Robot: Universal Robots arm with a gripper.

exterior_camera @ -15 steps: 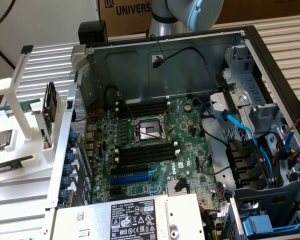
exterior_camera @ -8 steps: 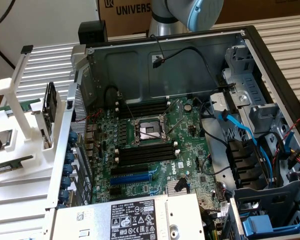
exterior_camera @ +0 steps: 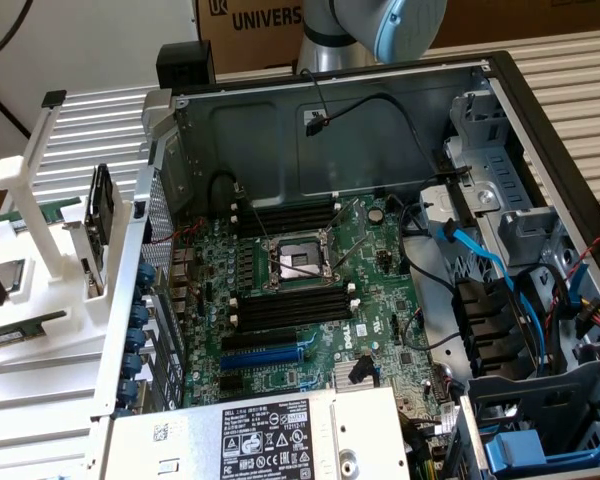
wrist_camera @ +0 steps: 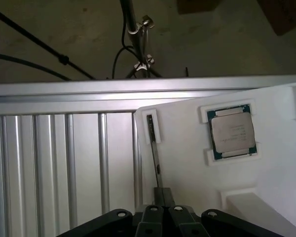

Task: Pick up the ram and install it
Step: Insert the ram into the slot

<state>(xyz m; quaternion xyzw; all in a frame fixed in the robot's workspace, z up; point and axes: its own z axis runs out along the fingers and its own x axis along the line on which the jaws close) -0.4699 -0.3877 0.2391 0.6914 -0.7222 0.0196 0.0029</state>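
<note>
In the wrist view, my gripper (wrist_camera: 161,196) is pinched narrow on the ram (wrist_camera: 154,148), which stands edge-on in the white tray (wrist_camera: 187,168) near the processor (wrist_camera: 232,132); the exterior view alone gives the motherboard (exterior_camera: 310,290) and its black memory slots (exterior_camera: 290,308)

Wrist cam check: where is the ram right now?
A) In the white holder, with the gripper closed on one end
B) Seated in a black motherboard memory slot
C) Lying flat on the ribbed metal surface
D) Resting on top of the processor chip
A: the ram is seen edge-on with its far end in the slot of the white holder, and the gripper is shut on its near end, beside the processor chip.
</note>
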